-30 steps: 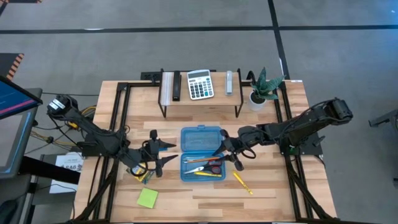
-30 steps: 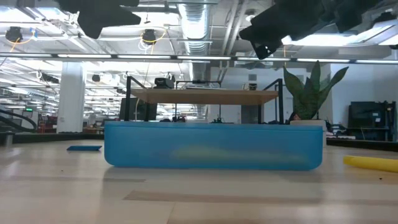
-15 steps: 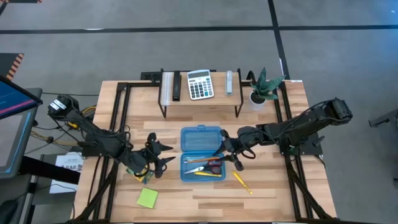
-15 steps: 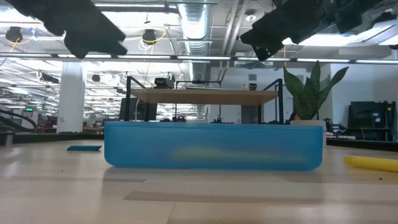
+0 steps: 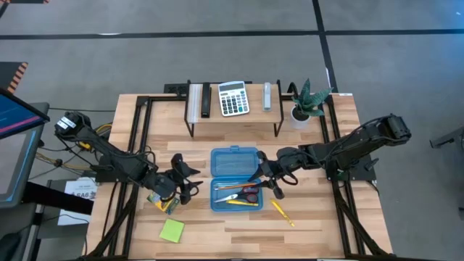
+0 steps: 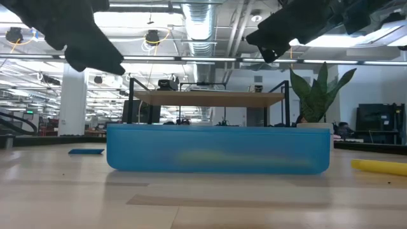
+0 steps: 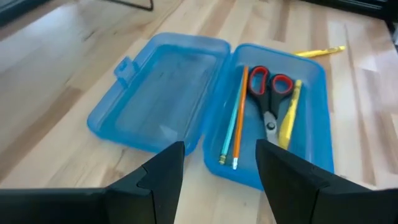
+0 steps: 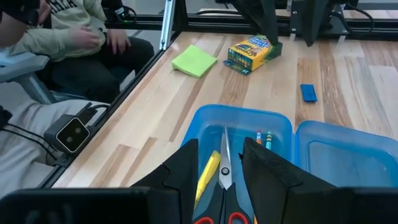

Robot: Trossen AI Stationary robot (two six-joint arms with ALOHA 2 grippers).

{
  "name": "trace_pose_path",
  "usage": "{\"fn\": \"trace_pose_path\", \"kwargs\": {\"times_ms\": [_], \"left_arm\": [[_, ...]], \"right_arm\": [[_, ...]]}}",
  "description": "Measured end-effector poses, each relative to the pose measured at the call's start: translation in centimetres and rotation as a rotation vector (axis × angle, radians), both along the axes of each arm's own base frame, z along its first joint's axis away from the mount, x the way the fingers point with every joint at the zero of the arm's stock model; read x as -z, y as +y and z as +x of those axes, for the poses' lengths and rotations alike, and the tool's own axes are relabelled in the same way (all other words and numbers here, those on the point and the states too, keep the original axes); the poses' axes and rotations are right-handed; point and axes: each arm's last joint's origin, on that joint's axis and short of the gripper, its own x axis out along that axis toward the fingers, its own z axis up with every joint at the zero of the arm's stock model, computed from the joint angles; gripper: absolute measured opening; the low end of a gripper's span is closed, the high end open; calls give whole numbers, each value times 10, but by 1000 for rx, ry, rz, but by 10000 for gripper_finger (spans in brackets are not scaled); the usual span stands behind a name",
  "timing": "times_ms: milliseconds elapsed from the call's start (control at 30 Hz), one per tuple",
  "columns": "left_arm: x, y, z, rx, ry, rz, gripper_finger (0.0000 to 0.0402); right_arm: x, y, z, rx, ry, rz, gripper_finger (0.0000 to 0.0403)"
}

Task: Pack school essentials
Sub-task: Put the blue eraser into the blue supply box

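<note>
The yellow-green crayon box is seen on the table, just left of the left gripper, whose part-open jaws hold nothing; the right gripper, equally empty, is farther off.

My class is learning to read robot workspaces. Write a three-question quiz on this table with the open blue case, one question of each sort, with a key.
1. True or false: the red-handled scissors lie inside the open translucent blue plastic case.
2. The flat lime-green sticky-note pad lies: A) in the case, B) on the table near the left arm, C) on the raised shelf.
3. Fill in: the yellow marker outside the case lies on the table on the ____ arm's side.

Key: 1 true; 2 B; 3 right.
</note>
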Motion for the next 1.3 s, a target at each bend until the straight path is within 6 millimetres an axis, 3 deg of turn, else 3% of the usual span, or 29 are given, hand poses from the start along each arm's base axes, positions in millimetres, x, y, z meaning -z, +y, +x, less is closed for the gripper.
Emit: {"fn": "trace_pose_path", "kwargs": {"times_ms": [333, 800, 1000, 1300], "left_arm": [[8, 14, 0, -154, 50, -22, 188], [13, 30, 3, -119, 170, -64, 188], [18, 41, -2, -86, 295, -116, 188], [20, 49, -3, -53, 380, -153, 188]], "right_arm": [[2, -1, -1, -10, 17, -32, 141], [3, -1, -1, -10, 20, -34, 141], [8, -3, -4, -2, 126, -48, 141], [-1, -2, -1, -12, 163, -18, 141]]}}
